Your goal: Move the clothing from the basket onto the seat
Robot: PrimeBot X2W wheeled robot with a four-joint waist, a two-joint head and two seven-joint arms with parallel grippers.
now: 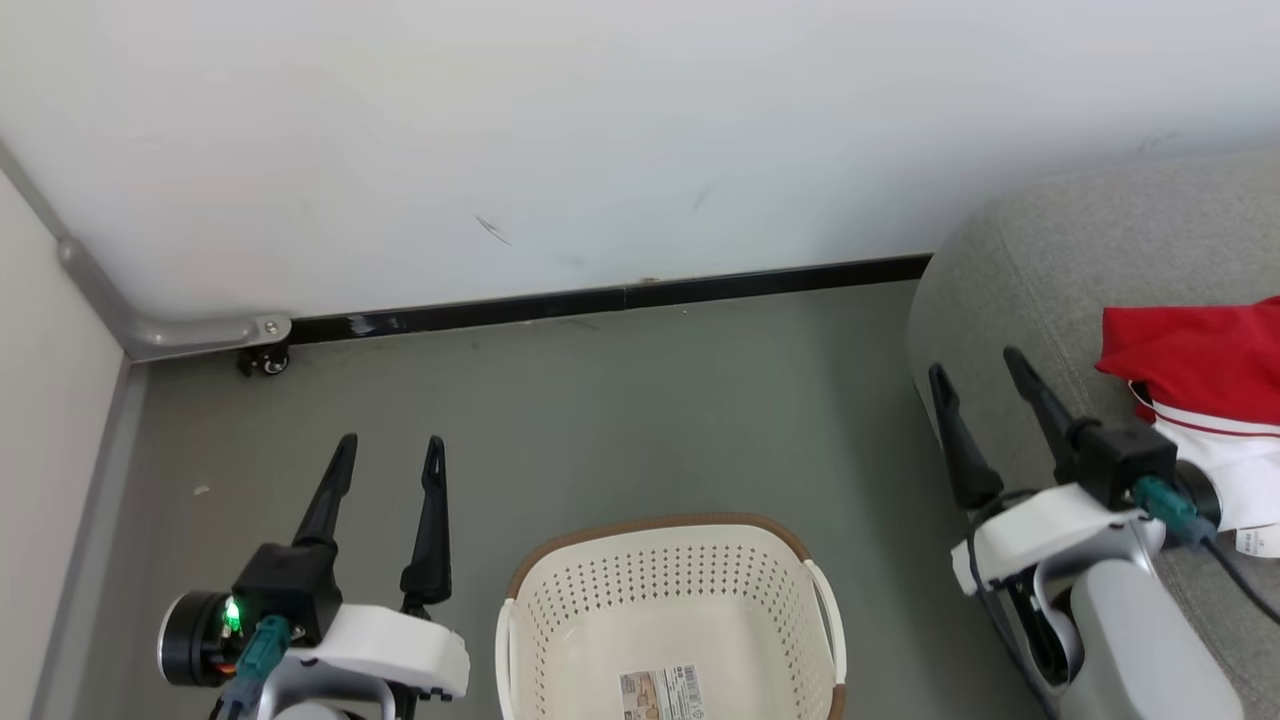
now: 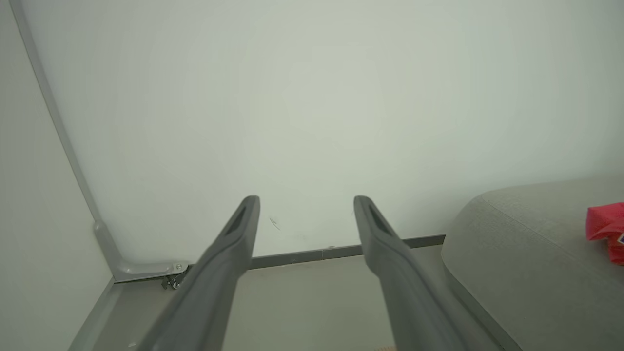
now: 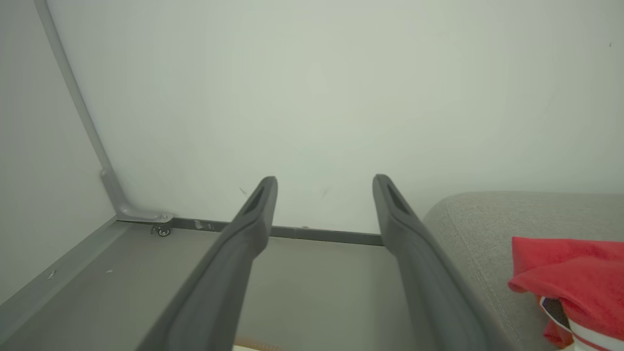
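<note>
- At lower left of your head view, the left gripper [image 1: 390, 445] is hanging beside the basket [image 1: 650, 525], fingers spread, gripping nothing.
- Your right gripper [image 1: 975, 365] is hovering at the seat [image 1: 1050, 250] edge, likewise spread and empty.
- Just right of it, the clothing [image 1: 1190, 360] is lying bunched on the seat.
- The basket is showing you bare sides and a label [image 1: 660, 693], so the job is looking unfinished; its near part is cut off.
- The clothing's long axis is apparently running away from you, red end toward the wall [image 1: 600, 150], white end nearest.
</note>
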